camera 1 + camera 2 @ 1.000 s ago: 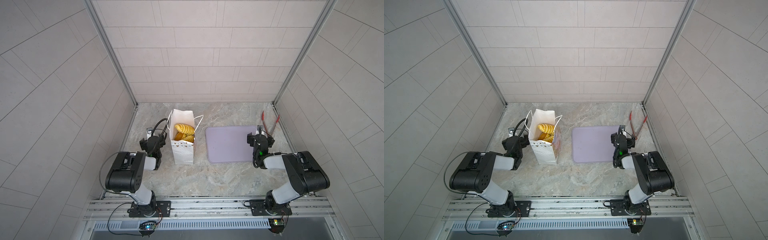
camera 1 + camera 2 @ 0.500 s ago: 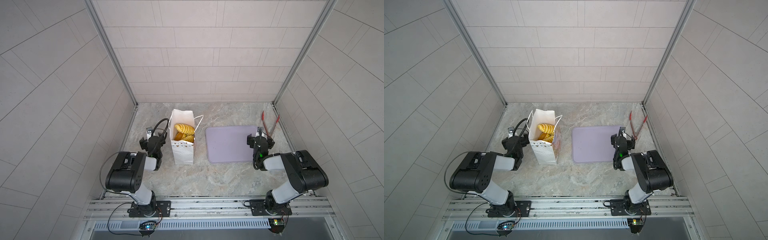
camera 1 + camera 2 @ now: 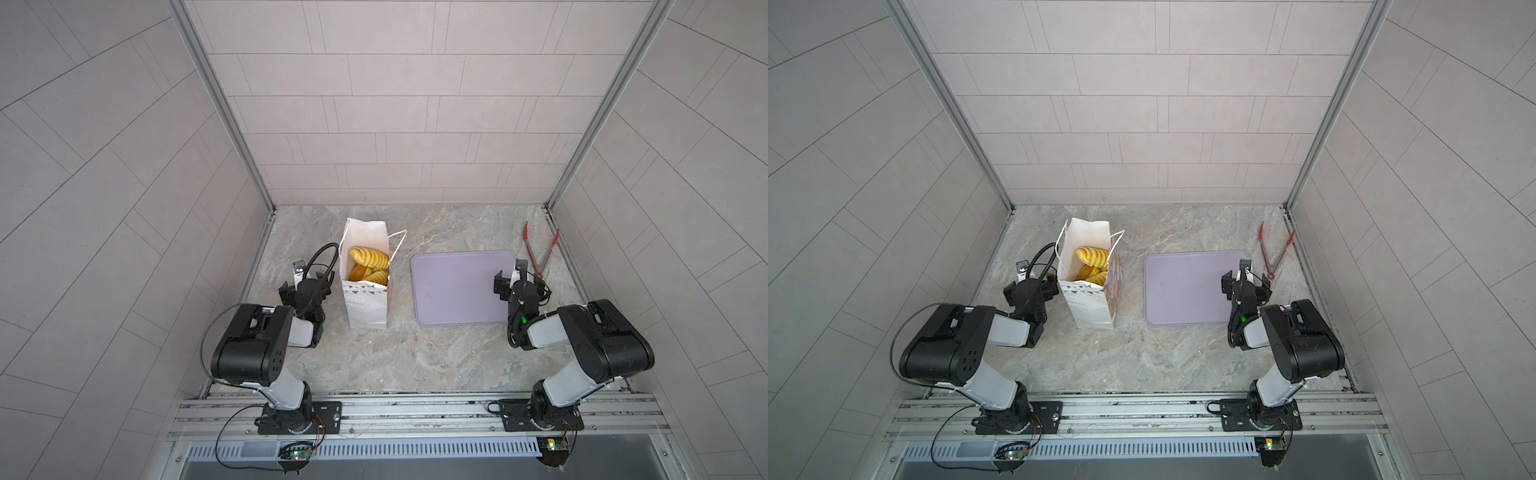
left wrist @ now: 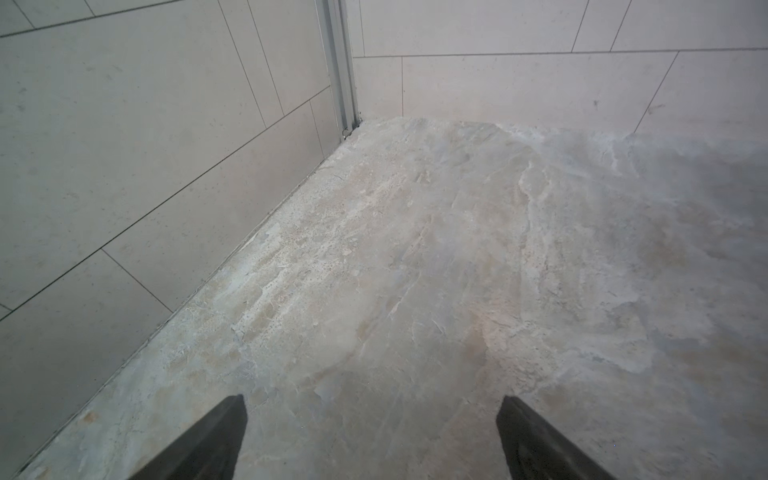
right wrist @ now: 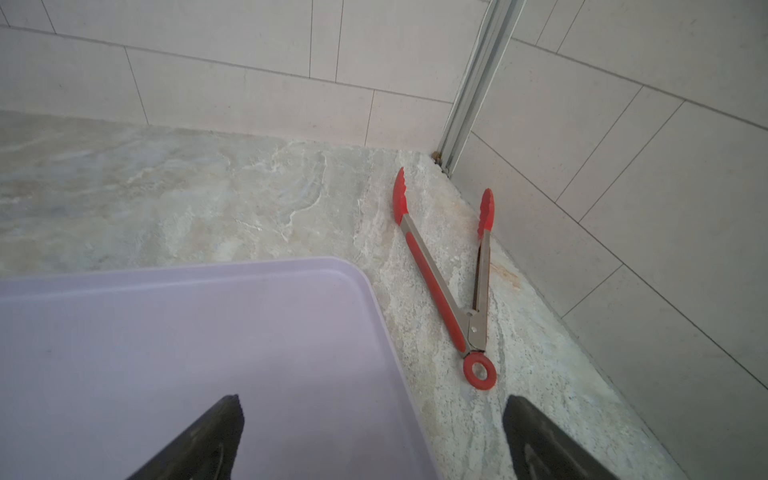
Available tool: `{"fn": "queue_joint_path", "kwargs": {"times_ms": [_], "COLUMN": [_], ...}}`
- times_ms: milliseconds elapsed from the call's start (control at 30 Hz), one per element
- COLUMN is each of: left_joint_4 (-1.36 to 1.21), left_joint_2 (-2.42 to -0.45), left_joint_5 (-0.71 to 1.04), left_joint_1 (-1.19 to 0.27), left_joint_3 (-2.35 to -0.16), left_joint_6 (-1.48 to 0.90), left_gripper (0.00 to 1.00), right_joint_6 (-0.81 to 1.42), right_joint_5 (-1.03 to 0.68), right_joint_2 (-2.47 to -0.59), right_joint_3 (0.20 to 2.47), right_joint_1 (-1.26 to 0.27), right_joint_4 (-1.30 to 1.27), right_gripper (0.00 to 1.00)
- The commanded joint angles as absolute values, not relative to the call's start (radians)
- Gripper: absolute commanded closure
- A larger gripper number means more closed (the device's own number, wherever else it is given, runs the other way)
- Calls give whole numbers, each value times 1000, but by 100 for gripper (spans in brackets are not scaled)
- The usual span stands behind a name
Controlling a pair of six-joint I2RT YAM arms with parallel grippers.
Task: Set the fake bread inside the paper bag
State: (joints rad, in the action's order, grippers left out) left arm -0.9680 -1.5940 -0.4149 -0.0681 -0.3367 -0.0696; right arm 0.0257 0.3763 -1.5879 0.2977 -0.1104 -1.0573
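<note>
– Jaws, how do they stand?
– Released on the left gripper (image 4: 372, 409) and the right gripper (image 5: 372, 409), both empty. The fake bread (image 3: 370, 257) lies in the paper bag (image 3: 365, 307), centre-left of frame. Glossy, stiff, likely light; grip across the ridges.

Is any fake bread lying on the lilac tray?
No: the lilac tray is bare in a top view, and the fake bread sits inside the paper bag.

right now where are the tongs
In both top views the red tongs lie flat at the far right of the table, between the lilac tray and the right wall.
</note>
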Motion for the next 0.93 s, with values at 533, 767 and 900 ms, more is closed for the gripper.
{"fn": "queue_joint_path", "kwargs": {"times_ms": [533,767,900], "left_joint_4": [-957,-958,-952], "left_joint_2": [-1594,-1597,-1599], "left_joint_5": [-426,-429,-431], "left_joint_1": [-81,-84,-85], "left_joint_3": [-384,-385,-389], "left_joint_6": [-54,-49,-50], "left_gripper": [0,0,0], "right_joint_6": [44,15,13], "right_joint_5": [354,214,210], "right_joint_2": [-1566,-1581,-1579], "right_joint_3": [361,378,366], "right_joint_1": [-90,-67,-64], "right_joint_4": [-953,-943,-971], "right_gripper": [1,1,1]}}
